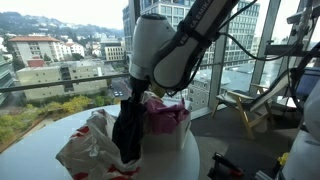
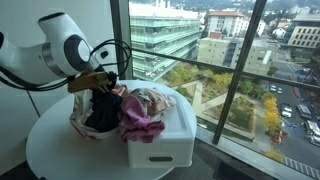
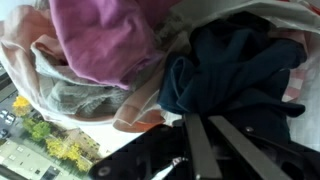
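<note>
Round white counter beside a window wall, bearing a white bin heaped with laundry. A pale patterned cloth spills over the bin's edge; a pink garment lies on top of the heap, just beside a dark blue garment. The end effector stands over a plastic bag beside the bin with its fingers drawn nearly together, pinching the dark blue garment, which hangs below it in an exterior view and touches the pink garment in the wrist view
</note>
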Robot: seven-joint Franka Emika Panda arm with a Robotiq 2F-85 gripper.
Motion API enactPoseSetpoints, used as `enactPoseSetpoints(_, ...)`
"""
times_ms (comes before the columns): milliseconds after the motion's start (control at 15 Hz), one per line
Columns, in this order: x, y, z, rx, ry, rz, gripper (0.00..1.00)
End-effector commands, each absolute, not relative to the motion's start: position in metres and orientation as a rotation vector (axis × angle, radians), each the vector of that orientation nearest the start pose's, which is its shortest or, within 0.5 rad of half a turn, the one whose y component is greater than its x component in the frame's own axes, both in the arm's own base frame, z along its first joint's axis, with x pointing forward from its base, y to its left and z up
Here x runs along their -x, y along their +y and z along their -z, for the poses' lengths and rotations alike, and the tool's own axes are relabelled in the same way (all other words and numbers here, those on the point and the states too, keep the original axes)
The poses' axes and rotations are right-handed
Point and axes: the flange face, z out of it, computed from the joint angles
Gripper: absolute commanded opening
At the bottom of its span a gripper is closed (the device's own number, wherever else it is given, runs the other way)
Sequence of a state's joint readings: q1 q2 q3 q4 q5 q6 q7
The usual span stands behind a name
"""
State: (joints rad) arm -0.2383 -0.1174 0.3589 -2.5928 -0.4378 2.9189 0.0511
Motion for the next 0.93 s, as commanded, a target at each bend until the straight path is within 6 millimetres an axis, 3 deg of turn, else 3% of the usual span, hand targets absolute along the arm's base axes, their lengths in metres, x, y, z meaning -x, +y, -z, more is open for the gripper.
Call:
enactPoseSetpoints(0,-0.478,0.080,-0.324,3.190,-0.942,0.578,0.02)
enactPoseSetpoints(533,-0.506,0.125,-0.274,3.107,-1.313,0.299,0.02)
enactPoseSetpoints(867,-0.525,0.171,-0.254,2.948,-1.467,0.285,0.02)
